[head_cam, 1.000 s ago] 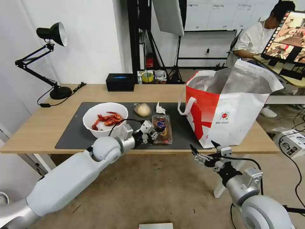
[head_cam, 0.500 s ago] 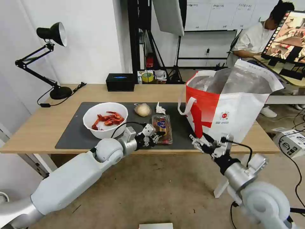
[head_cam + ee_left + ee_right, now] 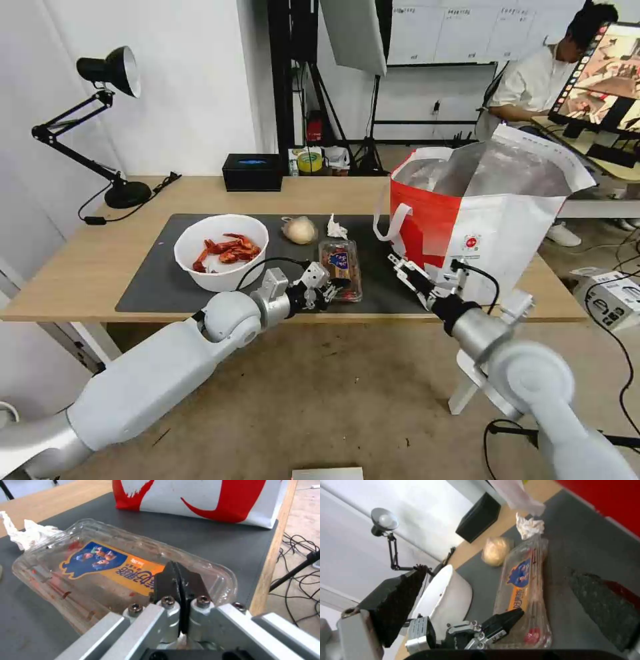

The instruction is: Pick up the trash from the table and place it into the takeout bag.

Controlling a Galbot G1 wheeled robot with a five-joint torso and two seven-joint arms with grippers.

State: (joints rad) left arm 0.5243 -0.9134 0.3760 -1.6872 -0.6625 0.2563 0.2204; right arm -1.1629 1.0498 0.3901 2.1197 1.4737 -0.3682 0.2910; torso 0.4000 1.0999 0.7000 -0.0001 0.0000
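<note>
Two arms are over the near edge of your worktop (image 3: pixel 80 267) now. Your right gripper (image 3: pixel 408 275) has swung up from in front of the edge and in toward the middle over the last second, and now sits above the dark grey mat (image 3: pixel 153 280), just in front of the red panel of the large boxy white takeout bag (image 3: pixel 487 227). Its fingers stand apart, holding nothing.

Your left gripper (image 3: pixel 330 285) has barely shifted. It stays at the near end of the clear hinged plastic tray with red scraps (image 3: pixel 340 268), fingers (image 3: pixel 180 580) pressed together in a narrow wedge right against the lid. Whether they pinch the rim or only touch it, you can't tell from the wrist view. The tray still lies flat on the mat, so nothing is lifted yet.

Likely meaning: a two-arm grab on the tray is being set up, right side closing in from the bag side.

Around it: the white round bowl of red crayfish shells (image 3: pixel 221 250) sits just left of the tray, the beige plastic-wrapped lump (image 3: pixel 299 230) and crumpled white tissue (image 3: pixel 336 228) just behind it. All are still on the mat, none bagged.

In the way: the bag's tall wall and white strap handle (image 3: pixel 389 223) stand near the right gripper, so any lift must clear the rim. The bowl crowds the left arm's side.
</note>
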